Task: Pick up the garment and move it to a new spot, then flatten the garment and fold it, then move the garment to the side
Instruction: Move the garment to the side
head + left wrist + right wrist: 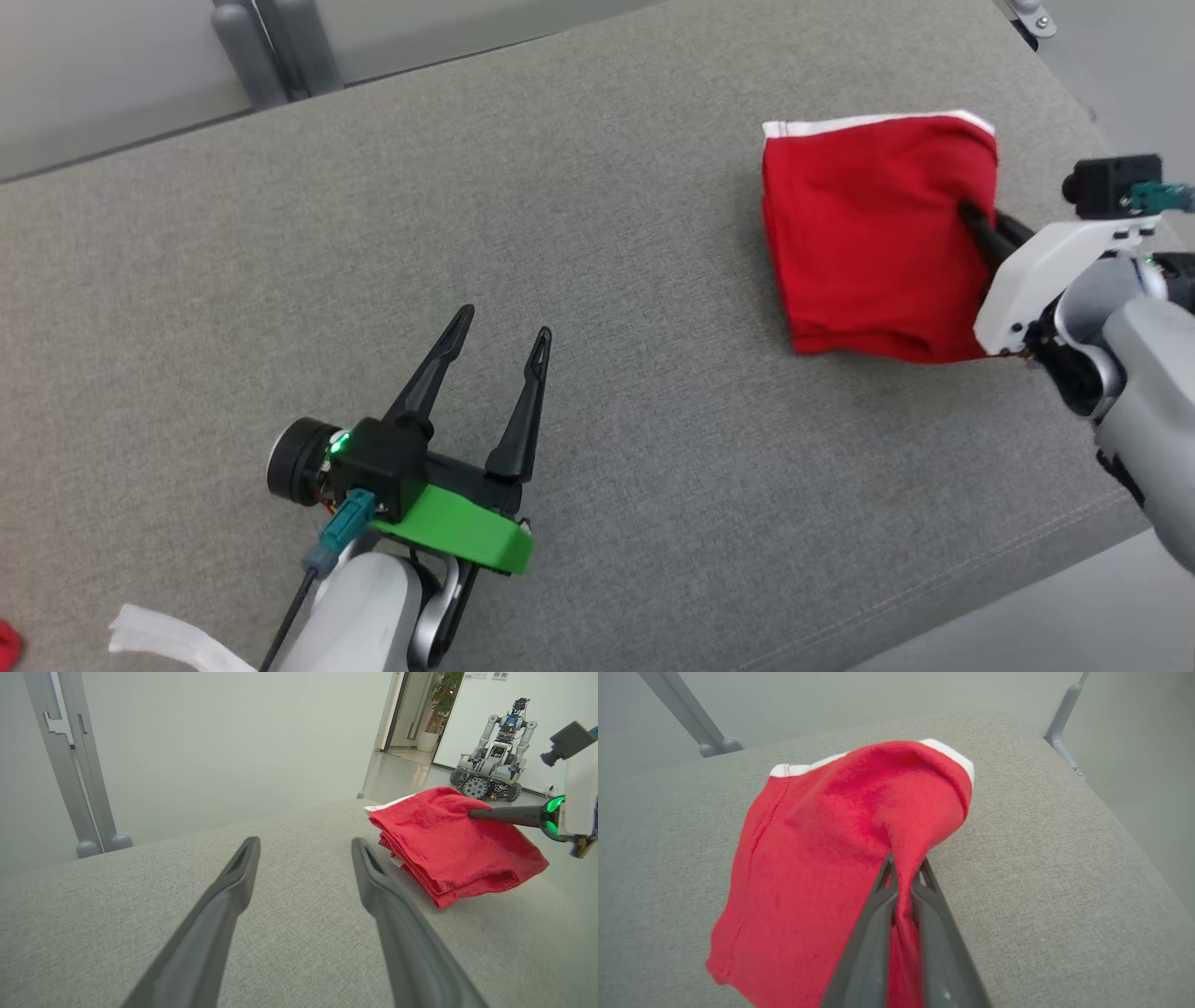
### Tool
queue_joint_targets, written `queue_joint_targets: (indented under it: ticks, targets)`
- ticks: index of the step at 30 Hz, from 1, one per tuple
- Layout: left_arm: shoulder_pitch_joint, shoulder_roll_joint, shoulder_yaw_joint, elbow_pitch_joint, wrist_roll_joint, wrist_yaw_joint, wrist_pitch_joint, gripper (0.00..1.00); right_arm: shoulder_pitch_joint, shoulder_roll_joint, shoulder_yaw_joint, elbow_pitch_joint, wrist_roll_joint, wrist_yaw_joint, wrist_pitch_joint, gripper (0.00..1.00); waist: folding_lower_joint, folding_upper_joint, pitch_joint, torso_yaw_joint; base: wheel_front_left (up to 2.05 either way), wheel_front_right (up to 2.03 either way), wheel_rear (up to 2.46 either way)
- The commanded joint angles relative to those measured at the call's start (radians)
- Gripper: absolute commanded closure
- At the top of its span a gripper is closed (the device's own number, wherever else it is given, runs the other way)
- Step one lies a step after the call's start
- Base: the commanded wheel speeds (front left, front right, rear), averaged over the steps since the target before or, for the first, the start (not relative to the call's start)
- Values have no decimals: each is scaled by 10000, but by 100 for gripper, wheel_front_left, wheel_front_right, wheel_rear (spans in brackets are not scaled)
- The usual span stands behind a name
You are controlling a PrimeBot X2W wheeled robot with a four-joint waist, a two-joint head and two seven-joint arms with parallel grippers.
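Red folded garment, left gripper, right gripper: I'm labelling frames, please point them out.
Red folded cloth garment (pixel 868 252), head view, middle of top layer.
Left gripper (pixel 504 324), head view, midway between open fingertips.
Right gripper (pixel 906 863), right wrist view, between its fingertips.

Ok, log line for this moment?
garment: folded, on cushion | right gripper: shut on garment | left gripper: open, empty

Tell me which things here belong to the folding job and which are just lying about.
Job: folded red garment, pinched by the shut right gripper; open left gripper; grey cushion under them.
Lying about: white strip; wheeled robot in the background; potted plant.
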State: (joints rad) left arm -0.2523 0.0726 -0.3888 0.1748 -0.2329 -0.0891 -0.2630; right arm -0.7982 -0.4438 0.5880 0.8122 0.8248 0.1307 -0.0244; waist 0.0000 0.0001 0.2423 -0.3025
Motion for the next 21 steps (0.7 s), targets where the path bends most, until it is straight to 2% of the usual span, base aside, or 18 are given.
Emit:
queue_joint_targets:
  ticks: [1, 6, 10, 18, 19, 20, 21]
  targets:
    - [-286, 97, 18, -25, 119, -33, 28, 0, -351, -341, 175, 30, -194, 1, 73, 100, 0, -1, 781, 457, 0, 0, 0]
    - [-647, 197, -18, -172, 250, 34, 116, 0, -1416, -1348, 787, 504, -834, 1, 149, 100, 0, -1, 1610, 908, 0, 0, 0]
    - [-903, 249, -15, -266, 261, 71, 137, 0, -2218, -1911, 1165, 1231, -1392, 1, 86, 100, 0, -1, 2120, 1224, 0, 0, 0]
    - [-1184, 227, -64, -261, 227, 112, 81, 0, -3338, -2209, 1531, 3066, -2175, -1, -260, 100, 0, -1, 2549, 1701, 0, 0, 0]
    - [-1186, 222, -61, -245, 208, 120, 69, 0, -3400, -2171, 1538, 3253, -2269, -1, -342, 94, 0, -1, 2542, 1731, 0, 0, 0]
    - [-1184, 213, -59, -229, 184, 117, 52, 0, -3490, -2125, 1537, 3499, -2354, -1, -457, 22, 0, -1, 2520, 1764, 0, 0, 0]
    - [-1175, 203, -61, -209, 160, 127, 63, 0, -3551, -2095, 1530, 3658, -2410, -1, -530, 0, 0, -1, 2489, 1784, 0, 0, 0]
